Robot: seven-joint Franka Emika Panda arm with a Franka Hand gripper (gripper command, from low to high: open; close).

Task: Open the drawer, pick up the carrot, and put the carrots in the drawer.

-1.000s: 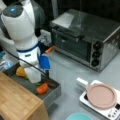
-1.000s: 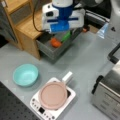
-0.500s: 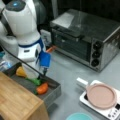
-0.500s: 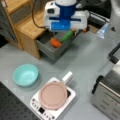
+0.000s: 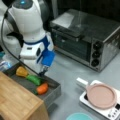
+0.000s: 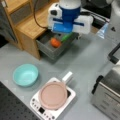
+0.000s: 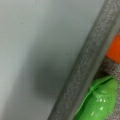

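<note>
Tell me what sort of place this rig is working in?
Likely a mock kitchen bench: a toaster oven, a pink pan on a small cooktop, and an open drawer holding the toy carrot, gripper just above.

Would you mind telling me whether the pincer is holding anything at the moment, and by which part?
Nothing is held: the pincer hangs above the open drawer, and the carrot lies inside it.

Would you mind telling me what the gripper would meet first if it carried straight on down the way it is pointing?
Probably the drawer rim or the green item just inside it: the gripper points down over that edge, though depth is unclear. The carrot lies further along.
</note>
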